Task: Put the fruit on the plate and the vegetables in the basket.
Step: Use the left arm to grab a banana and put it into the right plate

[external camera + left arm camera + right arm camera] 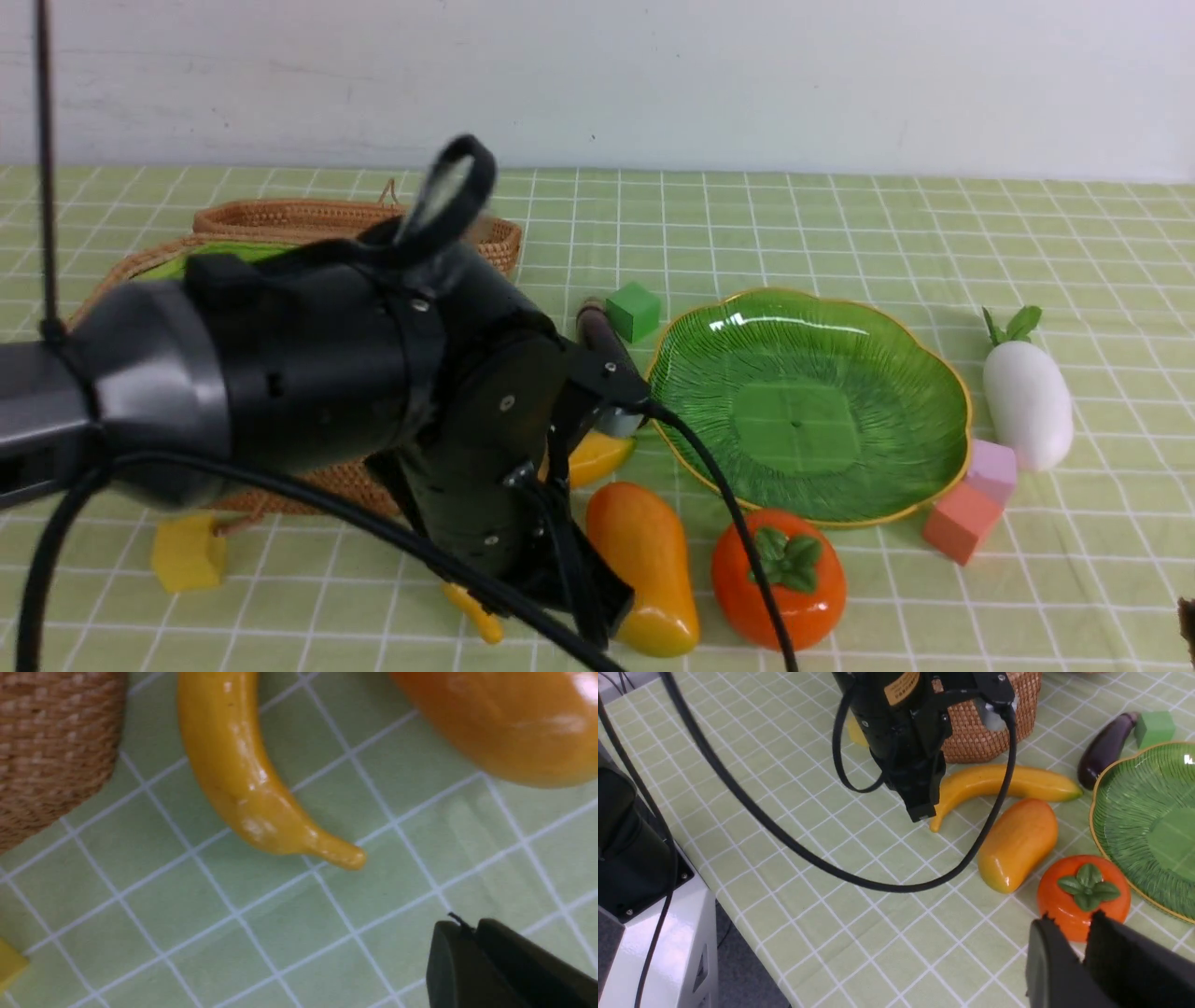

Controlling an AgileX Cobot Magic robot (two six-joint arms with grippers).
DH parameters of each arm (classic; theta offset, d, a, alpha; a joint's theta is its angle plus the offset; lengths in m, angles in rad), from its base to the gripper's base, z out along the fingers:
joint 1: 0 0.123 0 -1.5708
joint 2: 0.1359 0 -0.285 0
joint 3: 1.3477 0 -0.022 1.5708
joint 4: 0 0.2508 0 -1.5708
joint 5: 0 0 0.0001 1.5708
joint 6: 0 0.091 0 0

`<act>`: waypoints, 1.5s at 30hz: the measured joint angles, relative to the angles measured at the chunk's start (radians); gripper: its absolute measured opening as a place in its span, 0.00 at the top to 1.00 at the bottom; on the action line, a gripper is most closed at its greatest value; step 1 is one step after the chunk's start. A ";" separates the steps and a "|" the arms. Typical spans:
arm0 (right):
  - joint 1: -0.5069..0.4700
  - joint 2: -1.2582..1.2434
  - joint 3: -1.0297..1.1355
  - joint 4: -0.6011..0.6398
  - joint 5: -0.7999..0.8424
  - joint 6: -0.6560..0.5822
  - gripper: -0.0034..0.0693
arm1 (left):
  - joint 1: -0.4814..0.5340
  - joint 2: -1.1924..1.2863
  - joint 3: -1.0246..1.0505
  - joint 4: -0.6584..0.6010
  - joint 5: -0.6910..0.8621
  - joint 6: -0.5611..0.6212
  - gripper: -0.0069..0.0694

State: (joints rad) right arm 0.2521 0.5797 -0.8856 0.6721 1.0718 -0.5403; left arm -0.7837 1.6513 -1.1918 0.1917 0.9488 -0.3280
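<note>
The yellow banana (1008, 781) lies on the cloth beside the wicker basket (971, 737), with the mango (1017, 842) and the persimmon (1080, 891) to the right of it. My left gripper (920, 809) hangs shut and empty over the banana's stem end (345, 856). The green plate (812, 401) is bare. The eggplant (1104, 749) rests between basket and plate. The white radish (1027, 401) lies right of the plate. My right gripper (1069, 919) is part open and empty, a short way before the persimmon.
A green cube (633, 311) sits behind the plate, and two pink cubes (976, 495) touch its front right rim. A yellow cube (189, 553) lies in front of the basket. My left arm (308, 373) hides much of the basket in the front view.
</note>
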 joint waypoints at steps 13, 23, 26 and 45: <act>0.000 0.000 0.000 -0.002 0.000 0.000 0.77 | 0.001 0.082 -0.006 0.203 -0.035 -0.329 0.34; 0.000 0.000 0.000 -0.002 0.016 0.000 0.76 | 0.005 0.167 -0.006 0.242 -0.067 -0.387 0.32; 0.000 0.000 0.000 -0.001 0.008 0.000 0.76 | 0.018 0.175 -0.006 0.244 -0.090 -0.393 0.32; 0.000 0.000 0.000 0.020 0.016 0.000 0.75 | 0.088 0.231 -0.006 0.216 -0.151 -0.397 0.33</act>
State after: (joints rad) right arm 0.2521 0.5797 -0.8856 0.6923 1.0875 -0.5403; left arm -0.6957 1.8827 -1.1982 0.4081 0.7977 -0.7249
